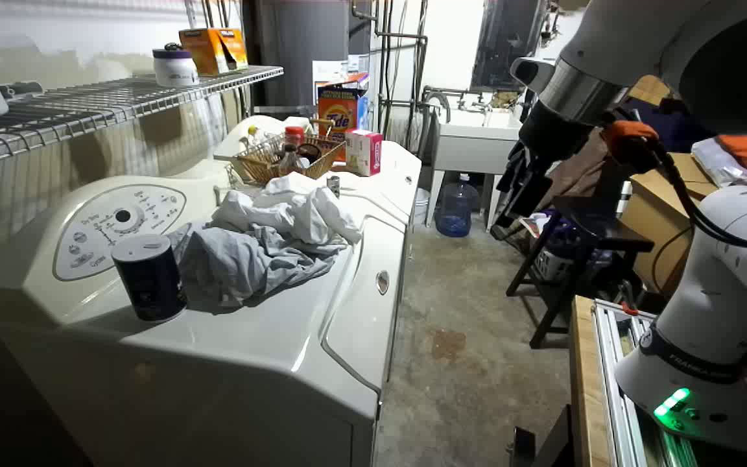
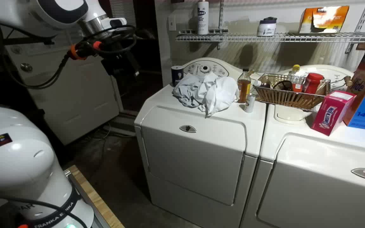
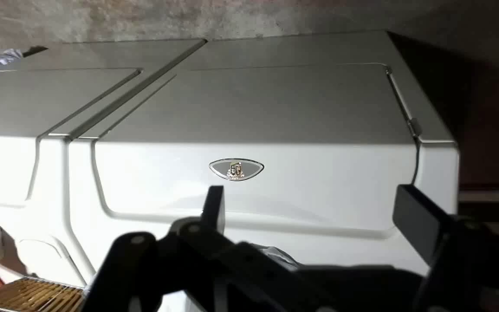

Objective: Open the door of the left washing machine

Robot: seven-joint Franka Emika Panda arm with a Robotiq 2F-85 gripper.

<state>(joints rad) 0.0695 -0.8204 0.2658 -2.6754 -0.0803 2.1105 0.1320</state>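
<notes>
The left washing machine (image 2: 157, 100) is a white boxy appliance with a round dial; it also shows in an exterior view (image 1: 218, 389) and the wrist view (image 3: 438, 162). Its door (image 2: 192, 155) is shut, flush with the front, with an oval badge near its upper edge. The door also shows in an exterior view (image 1: 368, 318) and the wrist view (image 3: 284, 108). My gripper (image 3: 314, 208) is open and empty, its fingers wide apart. It hangs in the air in front of and above the machine, apart from the door, in both exterior views (image 1: 513, 201) (image 2: 124, 66).
Crumpled cloths (image 2: 208, 90), a dark canister (image 1: 150, 279) and a bottle (image 2: 243, 87) stand on the left machine. The second machine (image 2: 315, 180) bears a basket (image 2: 290, 98) and boxes. A wire shelf (image 1: 107, 104) hangs above. A dark stool (image 1: 581, 224) stands beyond my arm.
</notes>
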